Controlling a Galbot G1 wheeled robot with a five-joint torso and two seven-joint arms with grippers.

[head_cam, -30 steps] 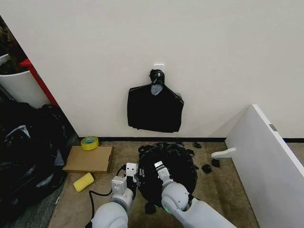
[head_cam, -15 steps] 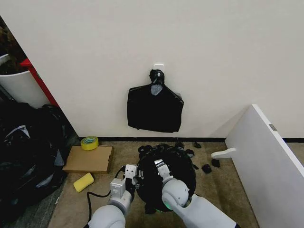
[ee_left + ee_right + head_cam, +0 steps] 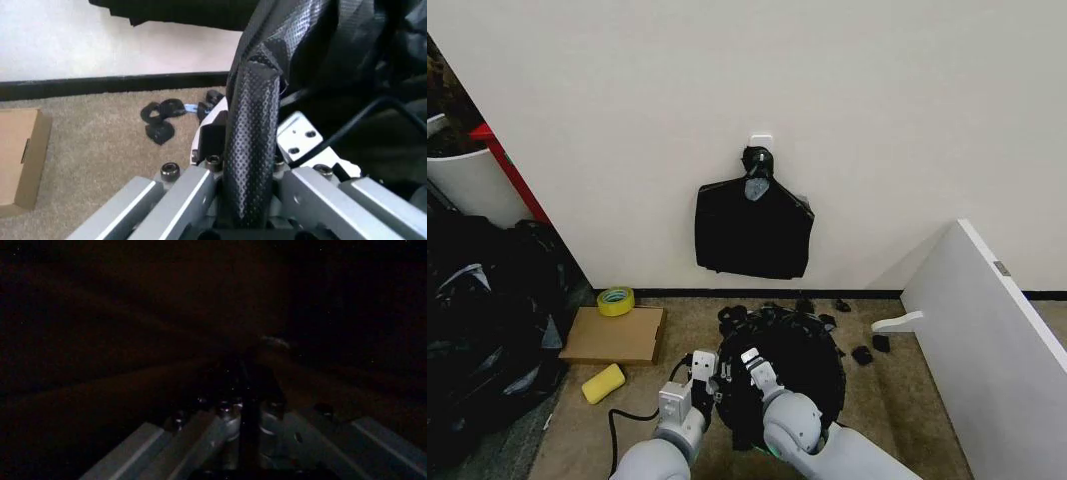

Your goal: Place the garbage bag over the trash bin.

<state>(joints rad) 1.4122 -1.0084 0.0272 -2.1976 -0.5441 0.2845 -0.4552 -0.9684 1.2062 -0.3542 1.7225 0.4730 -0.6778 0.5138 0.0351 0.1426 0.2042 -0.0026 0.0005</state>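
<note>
The garbage bag (image 3: pixel 792 355) is a glossy black, crinkled film spread in a round shape on the carpet in front of me. The trash bin is hidden under it. At the bag's near-left edge, my left gripper (image 3: pixel 705 363) is shut on a twisted strip of the bag (image 3: pixel 257 100); the wrist view shows that strip running between the left gripper's (image 3: pixel 248 170) closed jaws. Just beside it, my right gripper (image 3: pixel 754 362) reaches into the bag. In its dark wrist view the right gripper (image 3: pixel 243 405) is shut on a thin fold of film.
A flat bundle of black bags (image 3: pixel 754 228) hangs on the wall behind. To the left lie a cardboard box (image 3: pixel 614 334), a tape roll (image 3: pixel 615 300), a yellow sponge (image 3: pixel 604 383) and a heap of black sacks (image 3: pixel 482 320). A white panel (image 3: pixel 987 330) leans at the right.
Both grippers have drawn slightly back toward me, holding the film. The bag's mouth now looks rounder and more spread out.
</note>
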